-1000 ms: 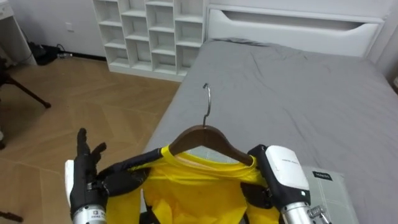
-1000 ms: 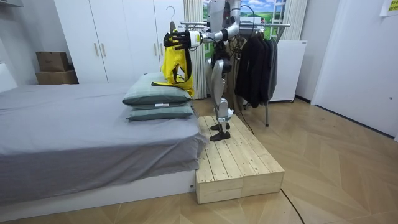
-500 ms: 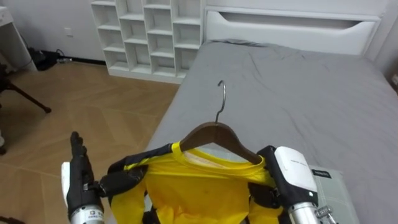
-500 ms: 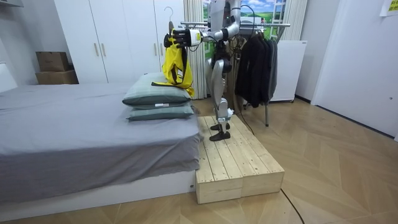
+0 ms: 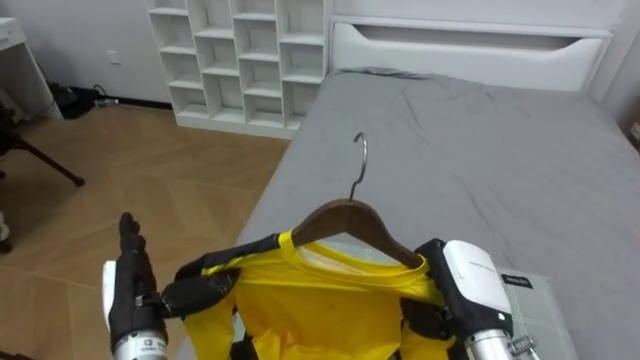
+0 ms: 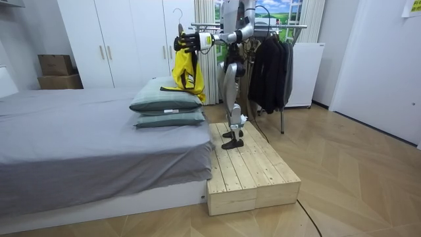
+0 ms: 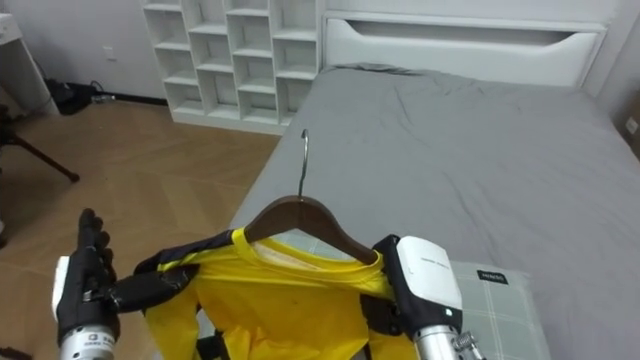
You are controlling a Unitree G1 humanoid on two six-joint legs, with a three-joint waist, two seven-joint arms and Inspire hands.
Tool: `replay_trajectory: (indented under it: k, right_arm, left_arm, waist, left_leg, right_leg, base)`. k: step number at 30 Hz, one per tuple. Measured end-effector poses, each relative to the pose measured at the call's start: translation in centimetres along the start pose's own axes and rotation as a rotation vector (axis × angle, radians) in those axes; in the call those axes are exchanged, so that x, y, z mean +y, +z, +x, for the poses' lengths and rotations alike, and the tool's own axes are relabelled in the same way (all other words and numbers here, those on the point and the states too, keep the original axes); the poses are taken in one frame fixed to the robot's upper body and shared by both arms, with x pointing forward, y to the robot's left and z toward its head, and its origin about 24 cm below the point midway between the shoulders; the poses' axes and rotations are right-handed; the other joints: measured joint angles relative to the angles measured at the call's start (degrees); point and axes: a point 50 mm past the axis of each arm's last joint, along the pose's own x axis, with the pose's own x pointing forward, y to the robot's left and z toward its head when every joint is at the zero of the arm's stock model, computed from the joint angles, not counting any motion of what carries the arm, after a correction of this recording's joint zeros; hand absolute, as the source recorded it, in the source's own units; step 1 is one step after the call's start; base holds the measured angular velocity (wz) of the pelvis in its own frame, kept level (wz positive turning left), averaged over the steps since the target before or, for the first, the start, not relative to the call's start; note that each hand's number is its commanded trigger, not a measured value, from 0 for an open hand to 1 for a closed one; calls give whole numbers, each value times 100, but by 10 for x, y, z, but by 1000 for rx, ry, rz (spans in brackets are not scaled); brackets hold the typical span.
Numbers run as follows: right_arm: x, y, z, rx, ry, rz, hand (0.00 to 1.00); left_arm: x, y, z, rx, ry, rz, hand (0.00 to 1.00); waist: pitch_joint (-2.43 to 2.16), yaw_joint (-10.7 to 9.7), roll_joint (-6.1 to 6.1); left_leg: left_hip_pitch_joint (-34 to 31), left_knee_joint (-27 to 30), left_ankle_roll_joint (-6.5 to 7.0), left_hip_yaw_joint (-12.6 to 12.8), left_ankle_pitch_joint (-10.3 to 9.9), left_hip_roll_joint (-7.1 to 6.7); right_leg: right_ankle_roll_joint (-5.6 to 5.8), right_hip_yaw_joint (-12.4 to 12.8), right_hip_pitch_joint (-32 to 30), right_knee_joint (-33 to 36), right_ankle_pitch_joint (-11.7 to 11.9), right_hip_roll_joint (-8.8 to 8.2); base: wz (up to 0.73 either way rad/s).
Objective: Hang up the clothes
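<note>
- On a wooden hanger (image 5: pixel 350 215) sits the yellow garment (image 5: pixel 320 310) with dark trim. It is held up in the air over the bed's near edge, hooked end up, between the two hands.
- The left robot hand (image 5: pixel 135 295) is at the garment's left shoulder with its fingers straight up. Cannot tell whether it pinches the dark trim.
- The right robot hand (image 5: pixel 465 290) is at the hanger's right end, fingers closed on the cloth.
- In the room view the robot stands on a wooden platform (image 6: pixel 250 171) beside the grey bed (image 5: pixel 480 150). Its arms reach toward the room view's left, and the garment hangs above the stacked pillows (image 6: pixel 168 105).
- The clothes rack (image 6: pixel 276 26) with dark clothes (image 6: pixel 270 66) is just behind the robot.
- A white cubby shelf (image 5: pixel 240 60) stands beside the bed's head end.
</note>
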Motion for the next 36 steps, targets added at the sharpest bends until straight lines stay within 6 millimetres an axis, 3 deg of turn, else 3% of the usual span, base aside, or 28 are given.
replay_trajectory:
  k: [9, 20, 29, 36]
  right_arm:
    - [-7, -15, -2, 41, 49, -68, 100]
    - [-23, -30, 1, 71, 51, -156, 100]
    - [-40, -35, 11, 73, 33, -215, 100]
    - [-49, -26, 24, 42, 3, -214, 100]
  left_arm:
    - [2, -30, -12, 151, -287, 25, 0]
    - [0, -52, -29, 283, -582, 112, 0]
    - [7, -71, -44, 397, -723, 145, 0]
    - [24, -108, -70, 603, -776, 166, 0]
  waist:
    - [7, -196, -37]
    - [44, -478, 43]
    - [58, -492, 62]
    - [97, -432, -5]
  left_leg:
    - [-120, 57, 6, 38, -6, 3]
    - [-337, 151, 34, 55, -14, 7]
    - [-401, 125, 37, 127, -15, 10]
    - [-338, 11, 38, 188, -14, 17]
  right_leg:
    - [0, 60, -74, 15, 0, -41]
    - [6, 128, -315, 122, -4, -20]
    - [15, 159, -413, 133, -9, -30]
    - [19, 166, -430, 110, -11, -29]
  base:
    - [0]
    - [-2]
    - [-2]
    - [-5]
